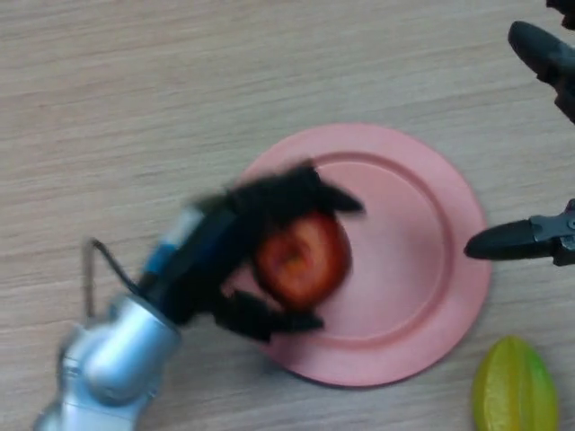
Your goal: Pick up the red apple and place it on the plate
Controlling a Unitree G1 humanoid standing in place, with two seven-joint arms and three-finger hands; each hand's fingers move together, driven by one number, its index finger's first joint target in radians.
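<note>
The red apple [304, 259] sits over the left part of the pink plate [422, 242]. My left hand [235, 235] comes in from the lower left and is curled round the apple, fingers above it and thumb below it. I cannot tell whether the apple rests on the plate or hangs just above it. My right hand [530, 238] shows at the right edge, beside the plate's right rim, with straight fingers holding nothing.
A yellow-green star fruit [514, 388] lies at the lower right, just off the plate's rim. The wooden table [135, 99] stretches out on all sides of the plate.
</note>
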